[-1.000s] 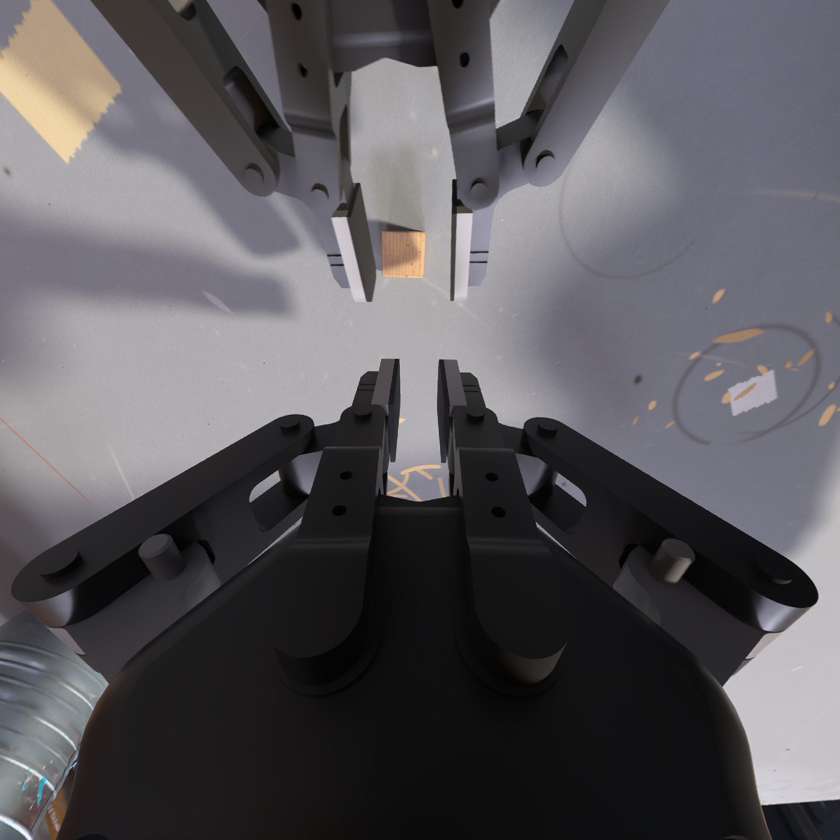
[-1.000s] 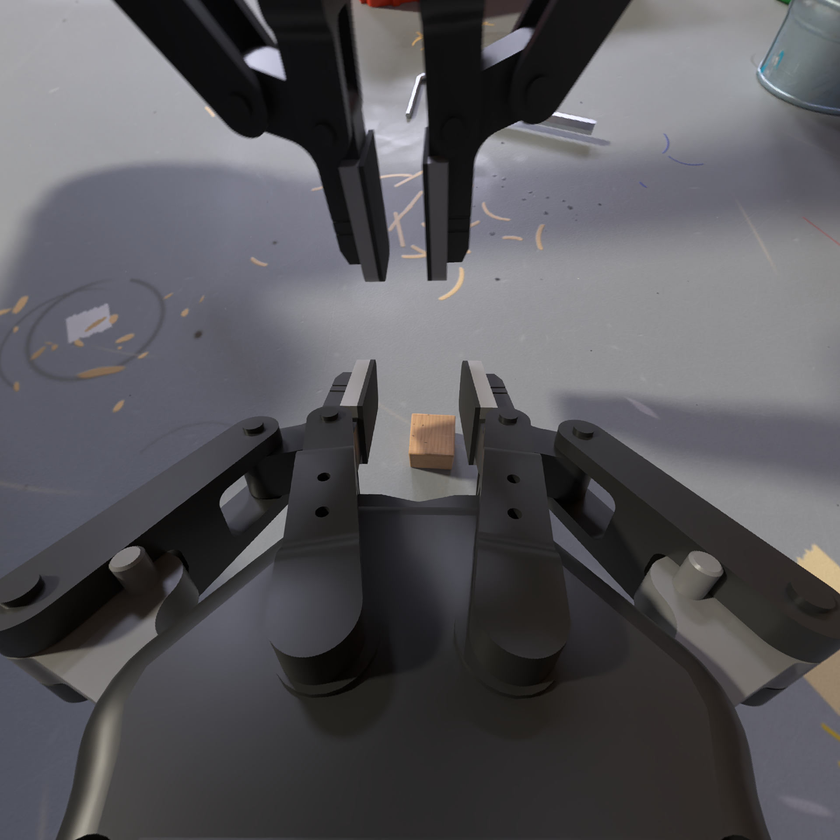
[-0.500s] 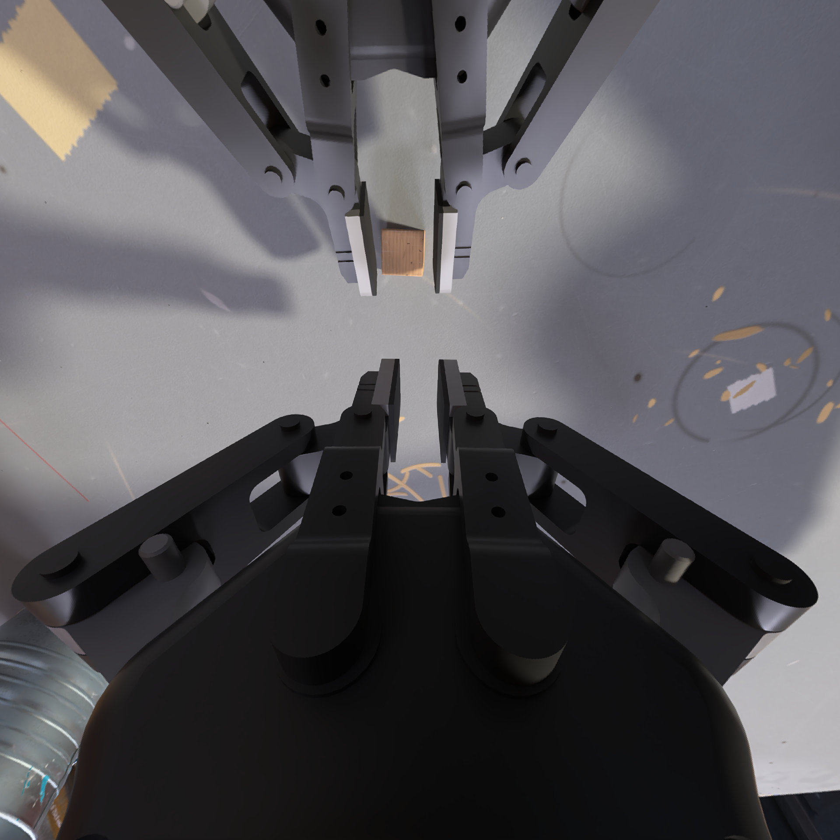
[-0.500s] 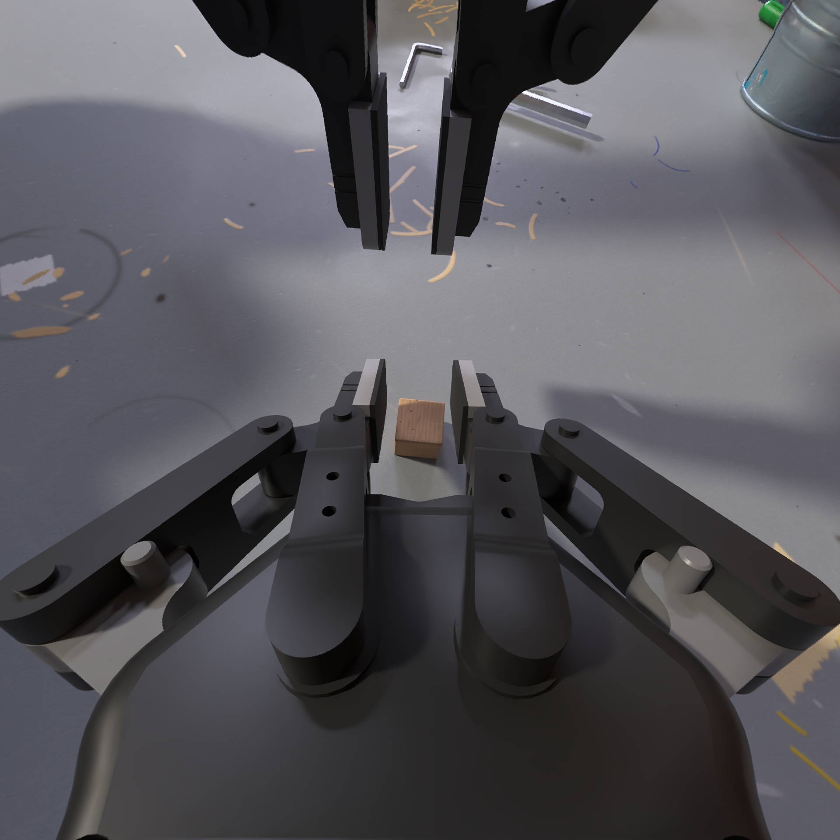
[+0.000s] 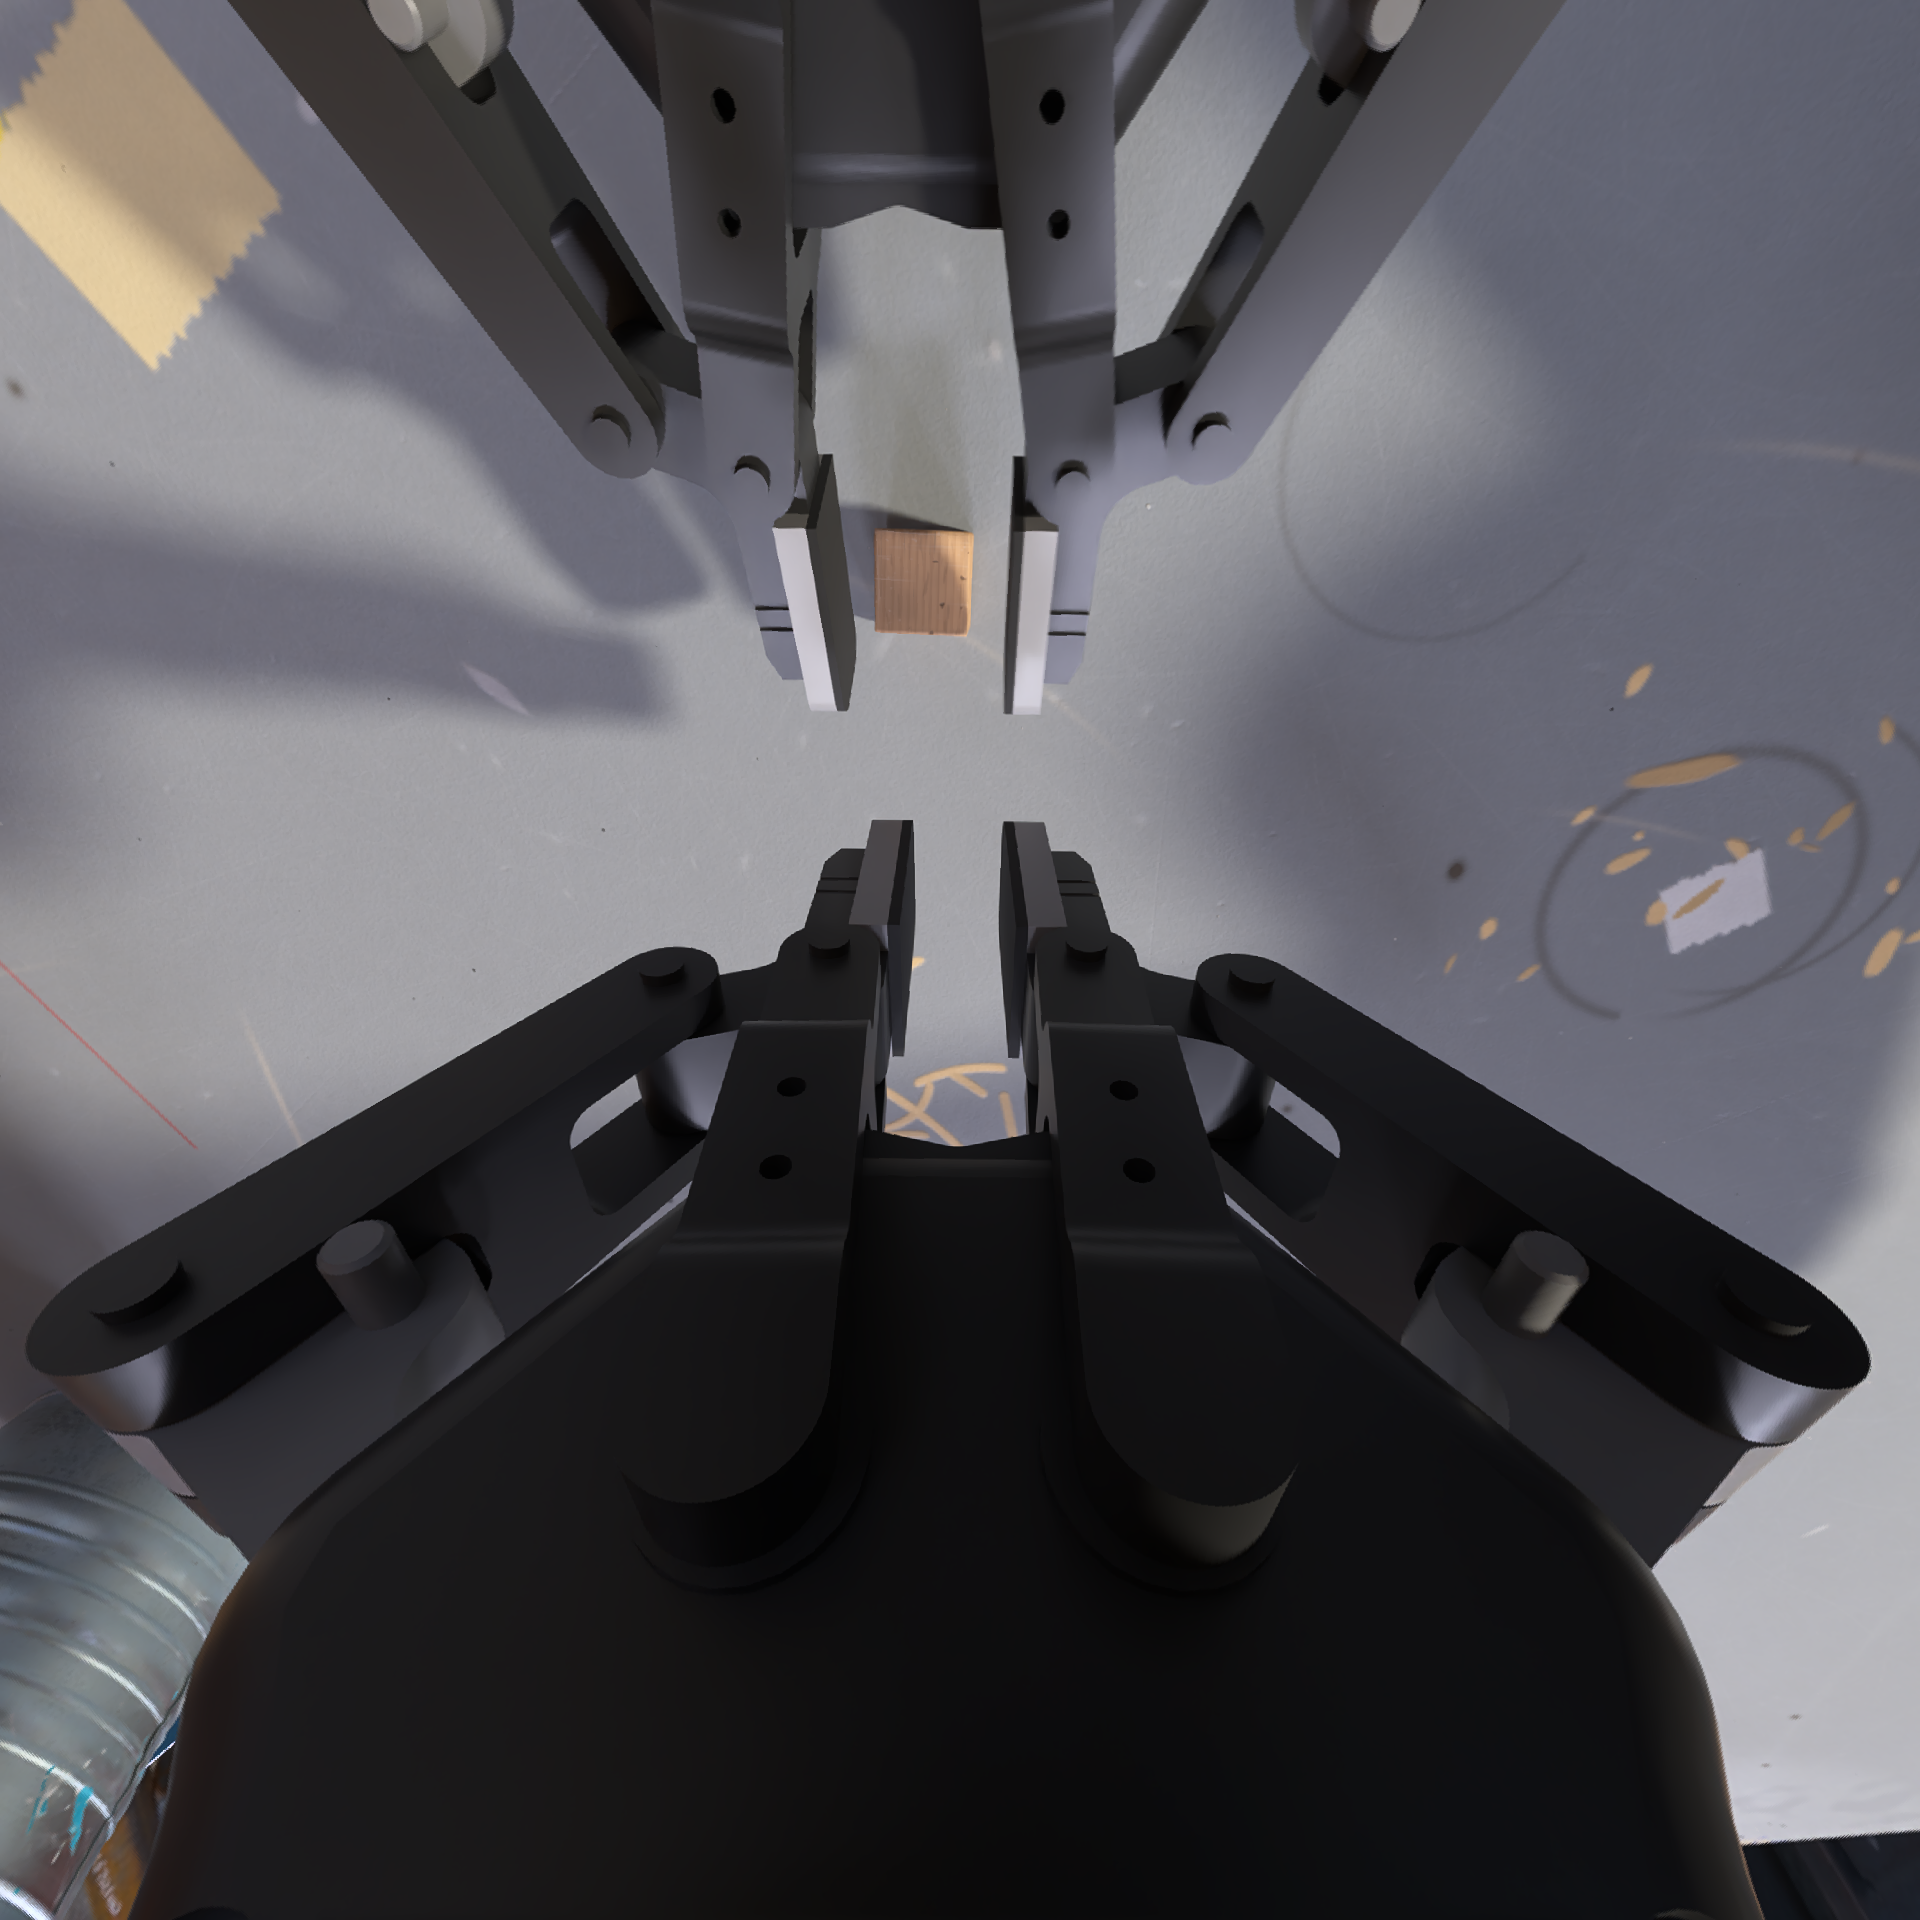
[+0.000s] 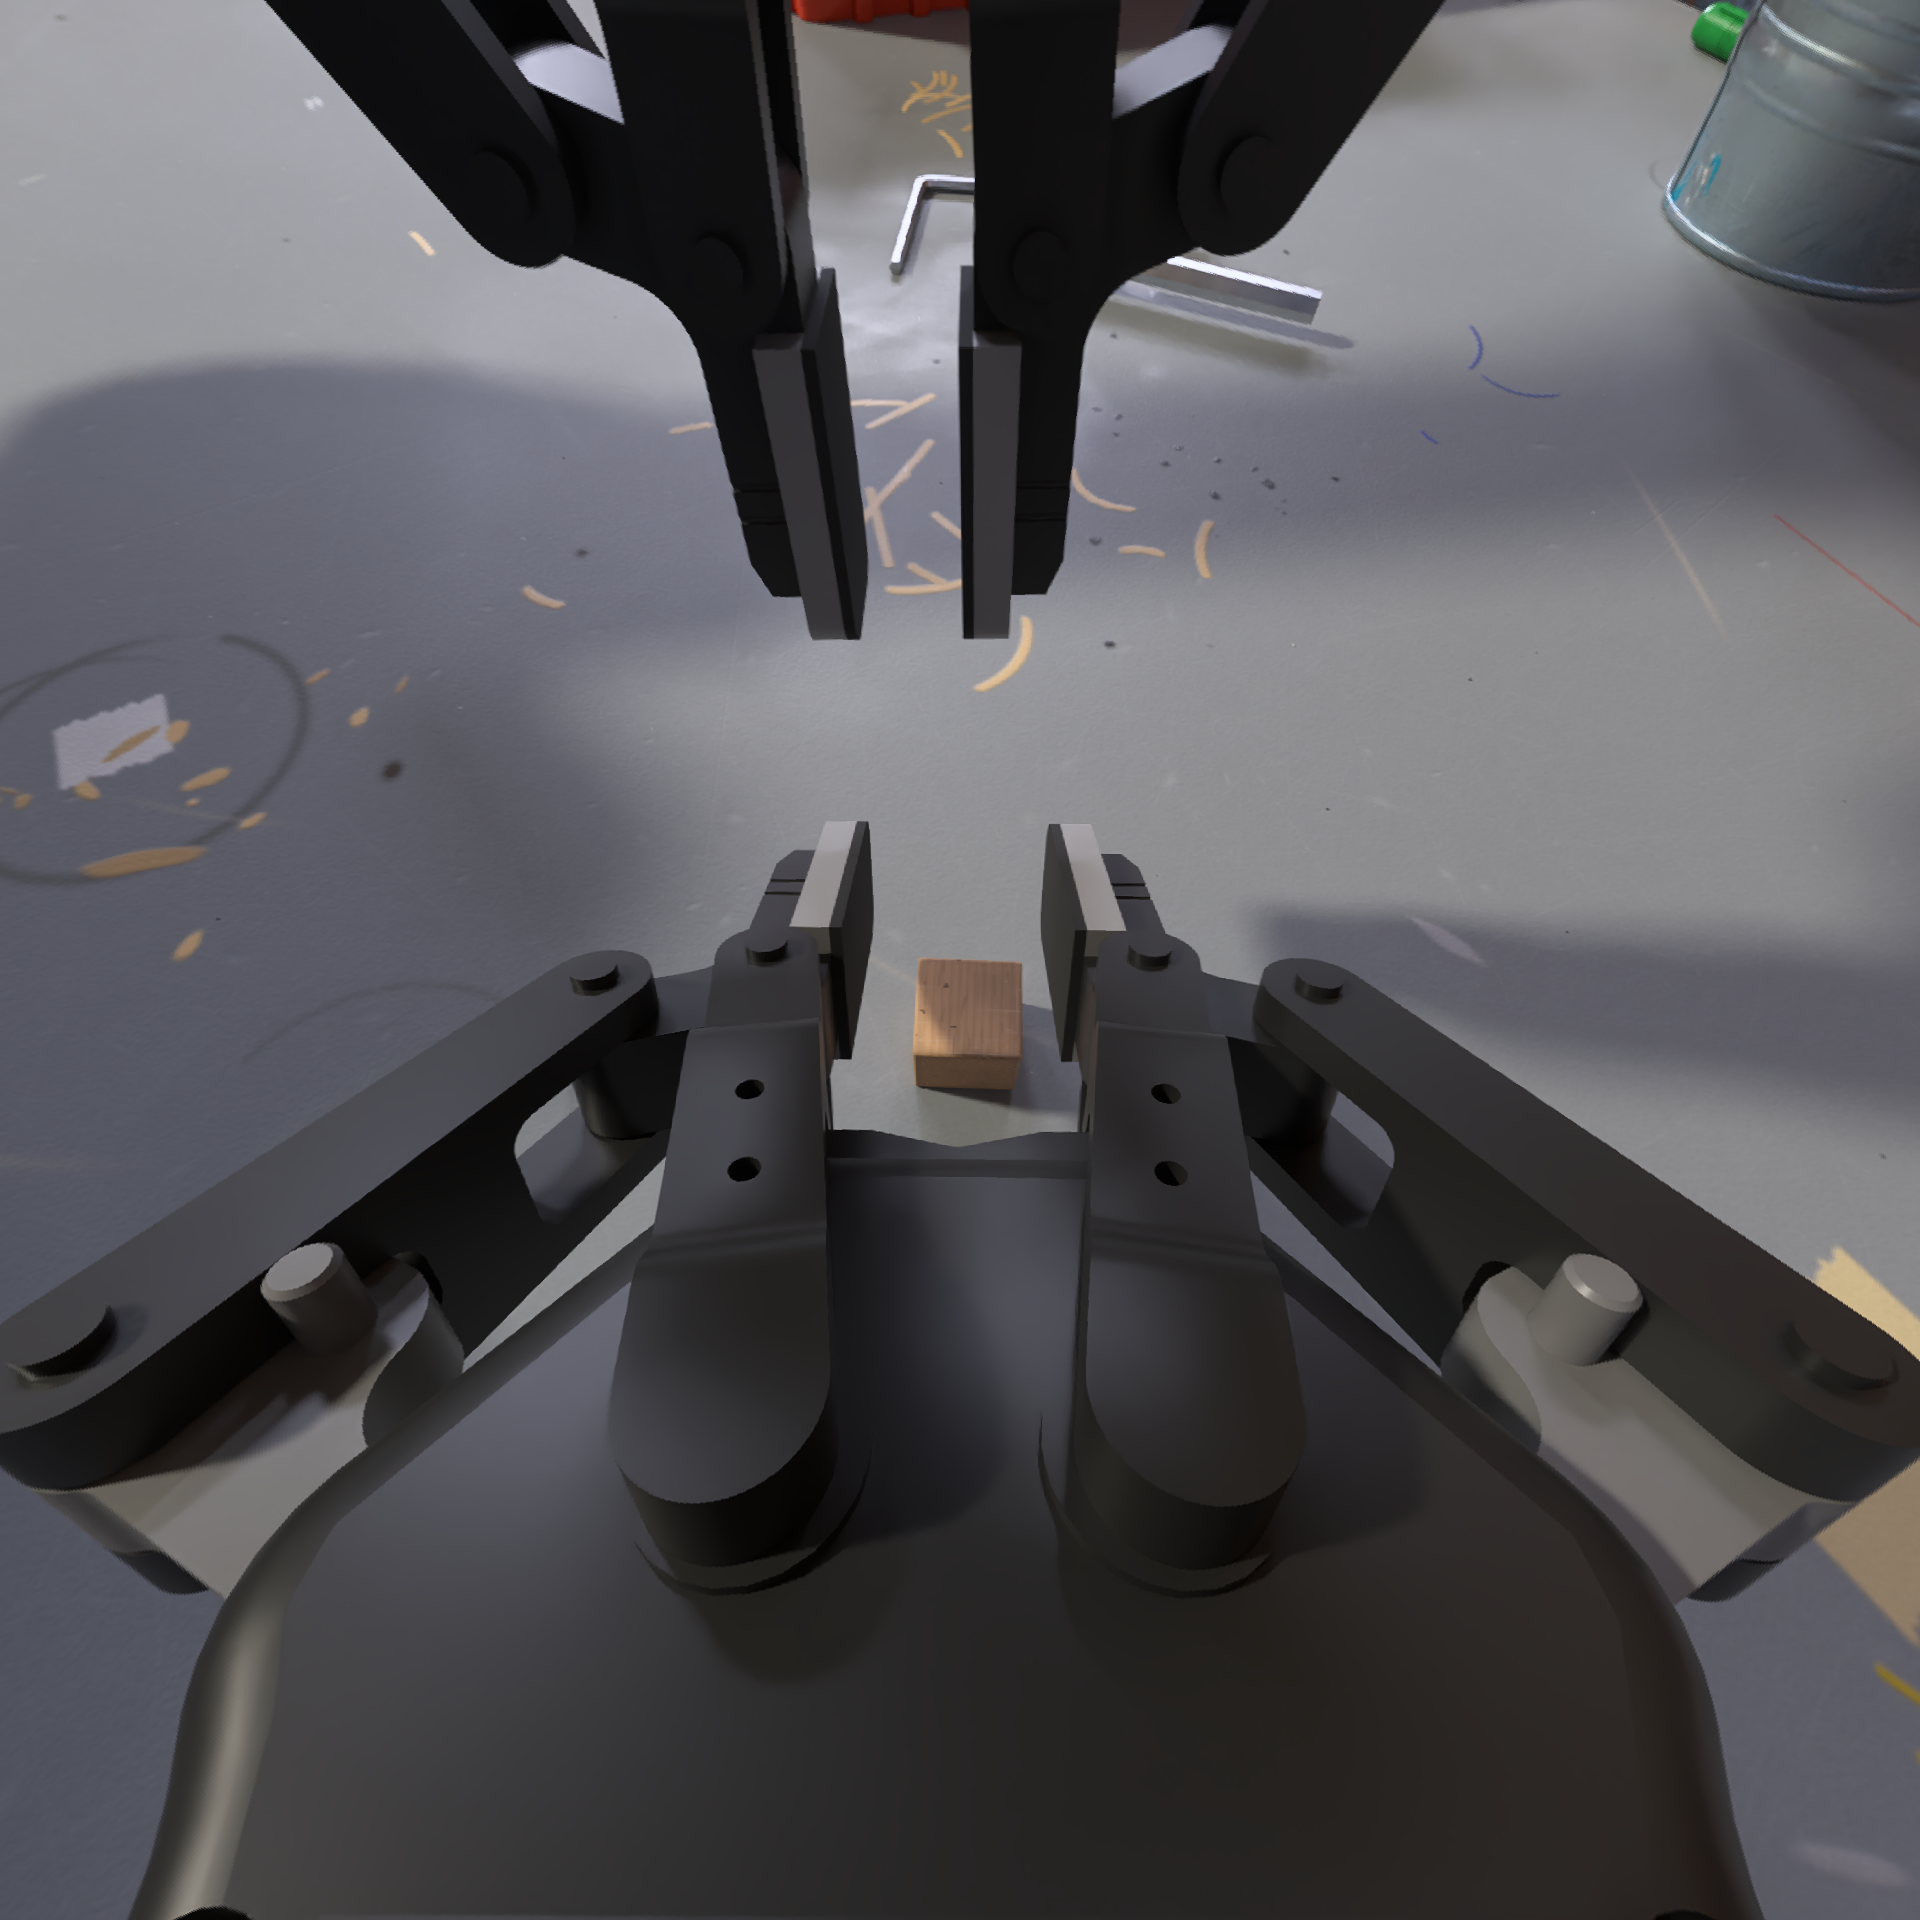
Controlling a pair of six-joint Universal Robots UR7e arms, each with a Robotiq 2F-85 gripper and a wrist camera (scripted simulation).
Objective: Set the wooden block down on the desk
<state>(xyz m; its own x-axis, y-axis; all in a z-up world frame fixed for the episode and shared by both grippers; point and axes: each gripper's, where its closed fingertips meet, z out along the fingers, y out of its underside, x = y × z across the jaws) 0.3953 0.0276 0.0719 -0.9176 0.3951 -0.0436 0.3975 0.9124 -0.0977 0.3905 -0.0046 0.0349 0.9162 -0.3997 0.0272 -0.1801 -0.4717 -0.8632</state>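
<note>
Wooden block (image 6: pixel 966 1023) rests on the tabletop (image 6: pixel 1351 790) between the spread right tool (image 6: pixel 958 871); lift straight up, untouched. Left tool (image 5: pixel 956 873) sits slightly parted, empty.

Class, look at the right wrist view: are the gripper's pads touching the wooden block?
No: the wooden block rests on the desk, a gap at each side.

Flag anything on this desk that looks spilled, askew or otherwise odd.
Wood shavings lie scattered on the desk past the left gripper, with more chips around a torn paper scrap inside a drawn ring. The wooden block sits flat and square.
</note>
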